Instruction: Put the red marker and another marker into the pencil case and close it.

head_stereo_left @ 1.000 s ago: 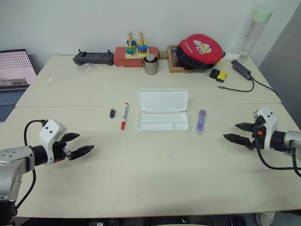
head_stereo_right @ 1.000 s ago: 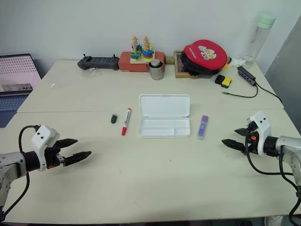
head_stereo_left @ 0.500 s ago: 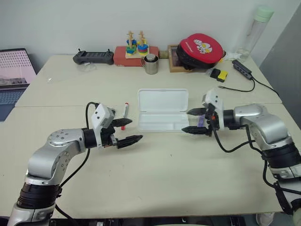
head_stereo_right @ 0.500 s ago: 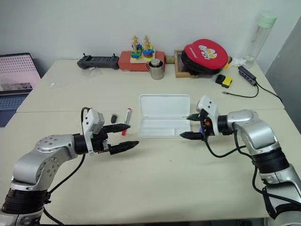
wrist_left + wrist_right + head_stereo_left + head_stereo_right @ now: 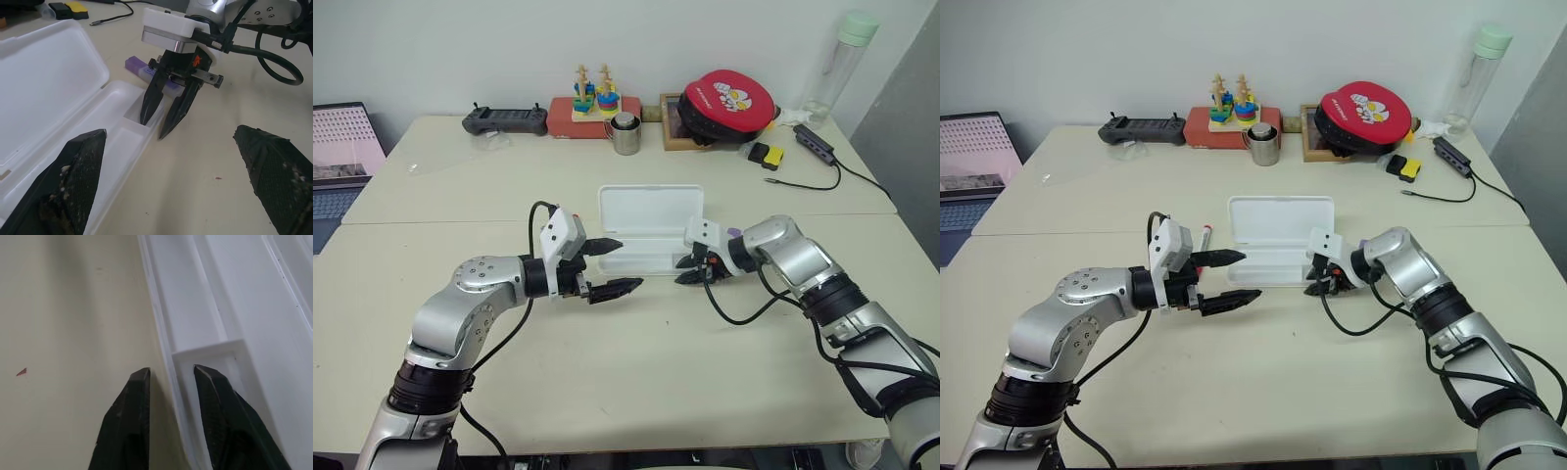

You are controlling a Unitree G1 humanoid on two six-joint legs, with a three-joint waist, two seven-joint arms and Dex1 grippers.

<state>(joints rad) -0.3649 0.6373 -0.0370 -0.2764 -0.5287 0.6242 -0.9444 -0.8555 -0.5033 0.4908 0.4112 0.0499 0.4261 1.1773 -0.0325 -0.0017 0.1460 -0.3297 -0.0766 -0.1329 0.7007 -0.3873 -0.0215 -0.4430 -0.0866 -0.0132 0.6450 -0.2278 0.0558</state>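
The white pencil case (image 5: 651,211) lies open in the middle of the table, lid flat behind its divided tray. My right gripper (image 5: 686,273) is at the tray's right front corner. Its fingers (image 5: 149,100) have closed in astride the front wall (image 5: 168,340), one outside and one inside the small compartment. The light-purple marker (image 5: 139,68) lies on the table just behind that gripper, right of the case. My left gripper (image 5: 1252,274) hovers open in front of the case's left half, holding nothing. The red marker (image 5: 1205,233) shows only its tip behind my left hand.
Along the table's far edge stand a black controller (image 5: 499,119), a stacking toy (image 5: 595,93), a metal cup (image 5: 626,135), a red round pad (image 5: 729,98) and a bottle (image 5: 837,64). A cable hub (image 5: 813,142) lies at the back right. A laptop (image 5: 337,147) sits far left.
Both arms swung inward from the table's sides to the case. The right gripper's fingers narrowed from wide open onto the case's front wall. The left gripper stayed open.
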